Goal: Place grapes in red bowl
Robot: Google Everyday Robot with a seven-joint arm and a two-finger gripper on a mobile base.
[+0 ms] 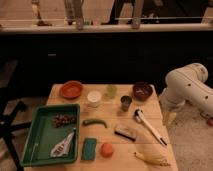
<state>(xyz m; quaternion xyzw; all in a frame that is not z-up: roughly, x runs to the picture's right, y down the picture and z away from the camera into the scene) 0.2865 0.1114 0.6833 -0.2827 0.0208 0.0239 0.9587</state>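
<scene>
The grapes (64, 120) are a small dark reddish bunch lying in the upper part of a green tray (31, 135) on the left of the wooden table. The red bowl (71, 89) is wide, shallow and orange-red, and stands at the table's back left corner, just beyond the tray. My white arm (186, 85) comes in from the right. Its gripper (169, 117) hangs down beside the table's right edge, far from the grapes and the bowl.
A dark maroon bowl (142, 91), white cup (94, 97), green cup (111, 90) and metal cup (126, 102) stand at the back. A green pepper (95, 122), white-handled utensil (149, 126), black brush (125, 132), teal sponge (89, 148), orange fruit (106, 149) and banana (151, 158) lie nearer.
</scene>
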